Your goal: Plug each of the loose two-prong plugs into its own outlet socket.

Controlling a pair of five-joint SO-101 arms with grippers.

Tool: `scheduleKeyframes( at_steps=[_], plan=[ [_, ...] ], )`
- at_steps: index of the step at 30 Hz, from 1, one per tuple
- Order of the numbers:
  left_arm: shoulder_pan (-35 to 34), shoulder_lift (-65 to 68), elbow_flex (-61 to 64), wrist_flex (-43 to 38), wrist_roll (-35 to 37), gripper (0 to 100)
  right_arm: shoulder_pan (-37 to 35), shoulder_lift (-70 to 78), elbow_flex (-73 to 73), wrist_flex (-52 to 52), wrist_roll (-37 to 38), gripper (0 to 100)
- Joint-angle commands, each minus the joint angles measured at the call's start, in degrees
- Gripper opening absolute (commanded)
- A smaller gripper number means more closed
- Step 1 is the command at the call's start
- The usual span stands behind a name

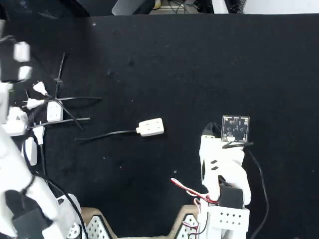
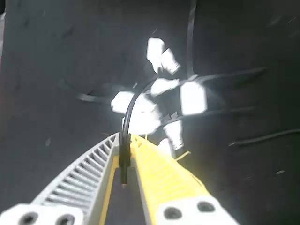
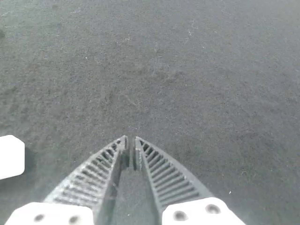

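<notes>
Light falls evenly from above. The black surface [image 1: 174, 64] absorbs it and reads dim. White parts glare: in the left wrist view the plugs [image 2: 154, 101] are blown out to featureless patches. The cable [image 2: 129, 117] pinched in the left pincer [image 2: 125, 137] shows as a silhouette against them. The right pincer [image 3: 131, 139] is evenly lit.

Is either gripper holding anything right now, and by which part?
The left gripper pinches a black cord along its length, short of the white plugs. The right gripper is shut, holding nothing.
</notes>
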Motion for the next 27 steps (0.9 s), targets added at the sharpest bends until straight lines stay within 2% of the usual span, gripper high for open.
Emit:
scheduleKeyframes(
  at_steps=[1,6,12,15,19,23,27],
  plan=[
    [10.33,-6.15,0.31,0.18,6.95,3,1.76,-2.77,-2.68,-1.05,-0.44,1.4],
    [24.31,-11.69,8.22,0.18,13.89,3,7.21,-2.77,-4.18,-1.14,-1.93,1.3],
    [45.67,-14.59,19.30,-0.35,20.84,3,12.31,-2.77,-6.37,-1.05,-4.22,1.5],
    [55.16,-14.68,19.74,-0.62,23.38,3,14.15,-2.77,-8.40,-0.88,-4.13,1.5],
    [65.71,-14.07,20.44,-5.54,27.69,3,16.70,-2.77,-12.26,2.73,-3.87,1.5],
    [74.77,-13.19,24.31,-11.60,28.13,3,20.40,-2.77,-15.08,7.47,3.08,1.5],
    [78.29,-11.52,32.04,-17.58,28.13,3,24.35,-2.77,-14.02,9.85,8.70,1.5]
  ],
)
